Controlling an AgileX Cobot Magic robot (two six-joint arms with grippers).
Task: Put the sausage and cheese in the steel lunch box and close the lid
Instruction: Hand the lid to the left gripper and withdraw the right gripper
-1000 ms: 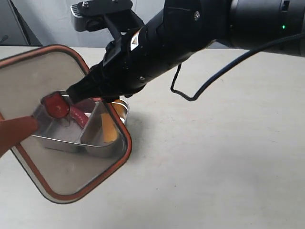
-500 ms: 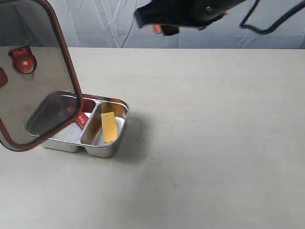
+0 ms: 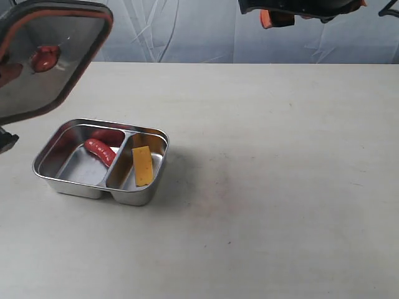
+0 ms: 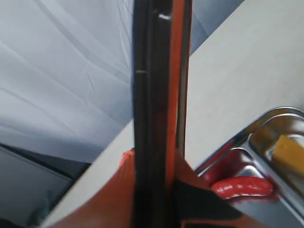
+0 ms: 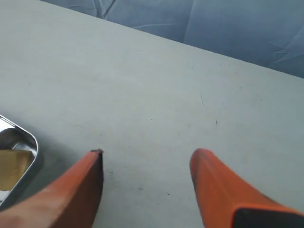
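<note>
We see the steel lunch box [image 3: 78, 187] uncovered at the lower left of the exterior frame on a pale table [image 3: 280, 187], the sausage [image 3: 101, 151] lying in its left compartment and the cheese [image 3: 143, 166] in its right one. The lid [image 3: 68, 62] hangs tilted in the upper left corner, clear of the box, its edge clamped between the orange fingers of the left gripper [image 4: 156, 190]. The right gripper [image 5: 148, 154] sits at the top right, fingers spread wide with nothing between them

High exterior overview; raised wrist views; steel lunch box [image 3: 81, 187] in all.
</note>
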